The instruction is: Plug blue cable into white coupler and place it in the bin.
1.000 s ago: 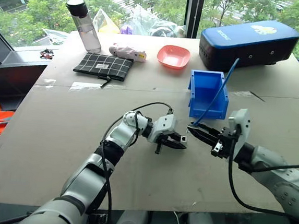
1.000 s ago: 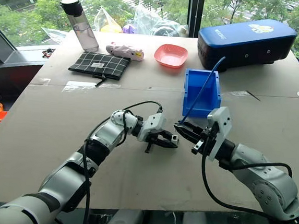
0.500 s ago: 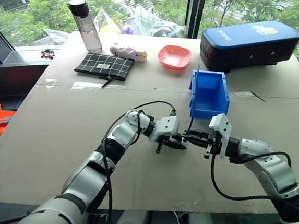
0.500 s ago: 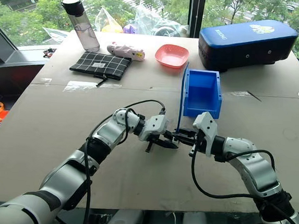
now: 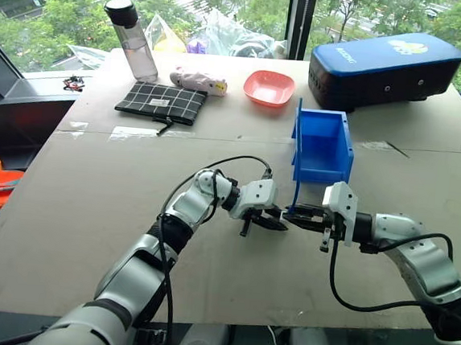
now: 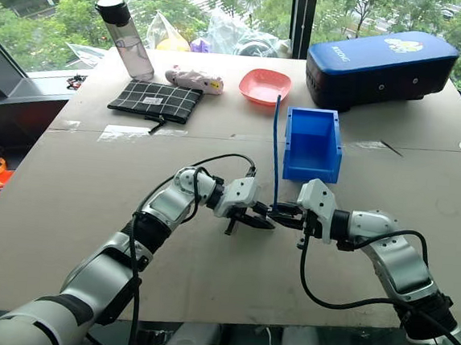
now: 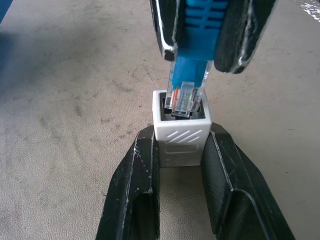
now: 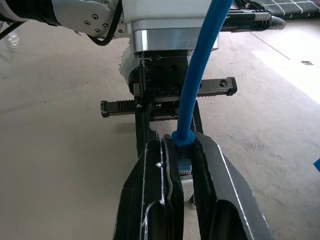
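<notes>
The white coupler [image 7: 181, 137] is a small block with slanted grooves on its face, its dark socket open toward the blue cable [image 6: 275, 152]. The cable's clear plug [image 7: 184, 100] (with thin coloured wires inside) has its tip just in the socket, and the cable rises almost upright. The bin [image 6: 313, 144], bright blue and open on top, stands on the table just behind them.

You have two arms of silver-grey segments with black joint bands, crossing the lower centre of the head views, each with a thin black cable looping from forearm to wrist. The left gripper [image 5: 273, 221] and right gripper [image 5: 297, 218] carry white housings and glossy black fingers [image 7: 135, 195]. In the upper centre of the right wrist view, the left gripper's metal face shows dark screw holes above a toothed black rail.
</notes>
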{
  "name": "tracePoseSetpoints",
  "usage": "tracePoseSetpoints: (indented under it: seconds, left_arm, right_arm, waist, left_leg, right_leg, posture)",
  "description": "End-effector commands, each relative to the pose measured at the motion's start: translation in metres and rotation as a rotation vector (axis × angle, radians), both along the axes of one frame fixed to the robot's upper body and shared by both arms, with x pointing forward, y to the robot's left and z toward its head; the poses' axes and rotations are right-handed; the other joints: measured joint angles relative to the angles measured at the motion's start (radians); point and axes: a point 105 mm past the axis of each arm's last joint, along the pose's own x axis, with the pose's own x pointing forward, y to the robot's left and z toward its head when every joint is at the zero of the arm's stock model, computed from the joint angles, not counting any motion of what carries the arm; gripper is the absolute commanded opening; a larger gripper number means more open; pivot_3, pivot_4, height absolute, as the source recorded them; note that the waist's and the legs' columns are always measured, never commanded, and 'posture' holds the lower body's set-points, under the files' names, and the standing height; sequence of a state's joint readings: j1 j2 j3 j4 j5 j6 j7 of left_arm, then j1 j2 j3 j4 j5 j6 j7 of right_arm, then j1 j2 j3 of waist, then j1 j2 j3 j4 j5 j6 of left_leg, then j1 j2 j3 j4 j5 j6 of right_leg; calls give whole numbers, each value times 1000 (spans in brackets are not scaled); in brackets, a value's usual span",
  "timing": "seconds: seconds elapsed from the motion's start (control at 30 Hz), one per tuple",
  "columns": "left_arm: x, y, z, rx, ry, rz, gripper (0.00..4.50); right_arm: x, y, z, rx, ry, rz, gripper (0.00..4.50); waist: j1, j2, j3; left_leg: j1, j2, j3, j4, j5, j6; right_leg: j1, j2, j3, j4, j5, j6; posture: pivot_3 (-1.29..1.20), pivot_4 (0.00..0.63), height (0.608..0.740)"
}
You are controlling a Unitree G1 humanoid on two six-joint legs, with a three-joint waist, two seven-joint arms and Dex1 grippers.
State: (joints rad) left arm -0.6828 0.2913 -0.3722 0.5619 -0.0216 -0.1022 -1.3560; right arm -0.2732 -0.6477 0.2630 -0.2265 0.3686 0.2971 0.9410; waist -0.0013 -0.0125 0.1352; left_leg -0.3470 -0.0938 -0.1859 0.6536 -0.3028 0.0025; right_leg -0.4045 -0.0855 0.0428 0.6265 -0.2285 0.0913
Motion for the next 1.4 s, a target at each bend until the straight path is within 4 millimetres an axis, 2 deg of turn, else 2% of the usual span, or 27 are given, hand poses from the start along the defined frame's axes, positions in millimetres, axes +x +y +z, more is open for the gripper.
tracePoseSetpoints:
  seconds: [0.03,0.3,0.5,0.7,0.93,1.07,1.1,1.17,1.2,1.27,1.3,1.33,1.37,1.4]
  left_arm:
    - [0,-1,4,-1,-29,-17,531]
    - [1,-4,6,-2,-40,-19,531]
    - [2,-6,7,-8,-52,-12,531]
    - [0,-9,8,-16,-60,-12,531]
    - [0,-13,9,-23,-61,-7,531]
    - [-1,-14,8,-28,-61,-3,531]
    - [-1,-13,9,-31,-48,1,531]
    - [-4,-10,15,-67,-15,4,1540]
    - [-4,-9,20,-96,-13,22,1715]
    - [-1,-3,35,-168,-15,86,2595]
    - [-2,0,42,-203,-3,121,2841]
    - [-2,2,46,-223,9,142,3500]
    - [-6,7,51,-243,19,171,3812]
    - [-12,14,56,-266,32,208,4389]
  right_arm:
    - [1,-10,-25,-93,73,-11,0]
    - [7,7,-34,-197,113,85,0]
    - [-2,-2,-55,-282,189,95,0]
    - [-3,1,-57,-270,222,69,0]
    - [-6,4,-71,-301,274,75,0]
    - [-10,-2,-83,-319,304,68,0]
    - [-10,-2,-80,-293,288,71,0]
    - [-4,3,-62,-191,231,53,0]
    - [0,6,-48,-121,202,30,0]
    - [10,6,-19,-2,135,-28,0]
    - [13,4,-7,43,112,-56,0]
    - [14,3,-1,68,101,-73,0]
    - [15,-1,14,118,94,-99,0]
    - [15,-5,31,175,87,-125,0]
  waist:
    - [2,0,0]
    - [-8,-1,-2]
    - [-10,-2,-8]
    - [-10,-3,-14]
    - [-10,-3,-19]
    - [-10,-3,-25]
    - [-10,-3,-27]
    - [-10,-3,-29]
    - [-9,-3,-29]
    - [-10,-2,-28]
    - [-11,-1,-27]
    - [-12,0,-26]
    - [-13,2,-25]
    - [-13,4,-23]
  left_leg:
    - [0,0,0,0,0,0]
    - [0,0,0,0,0,0]
    - [1,0,-1,0,0,0]
    - [1,0,-1,0,0,0]
    - [2,0,-1,0,0,0]
    - [2,0,-1,0,0,0]
    - [3,0,-1,0,0,0]
    - [3,0,-1,0,0,0]
    - [3,0,-2,0,0,0]
    - [2,1,-2,0,0,0]
    - [1,2,-3,0,0,0]
    - [1,1,-4,0,0,0]
    - [1,1,-4,0,0,0]
    - [1,1,-5,-1,0,0]
  right_leg:
    - [0,0,0,0,0,0]
    - [0,0,0,0,0,0]
    - [0,0,-1,1,0,0]
    - [0,0,0,1,0,0]
    - [1,0,0,1,0,0]
    - [2,0,0,1,0,0]
    - [2,0,-1,1,0,0]
    - [2,0,-1,1,0,0]
    - [2,0,-1,1,0,0]
    - [2,0,-1,1,0,0]
    - [1,0,-1,1,0,0]
    - [0,0,0,1,0,0]
    - [0,0,1,1,0,0]
    - [-1,0,1,1,0,0]
  posture:
    - [0,150,737]
    - [0,150,737]
    - [0,150,737]
    - [0,150,737]
    - [0,150,737]
    - [0,150,737]
    - [0,150,737]
    - [0,150,737]
    - [0,150,737]
    - [0,150,737]
    - [0,150,737]
    - [0,150,737]
    - [0,150,737]
    - [0,150,737]
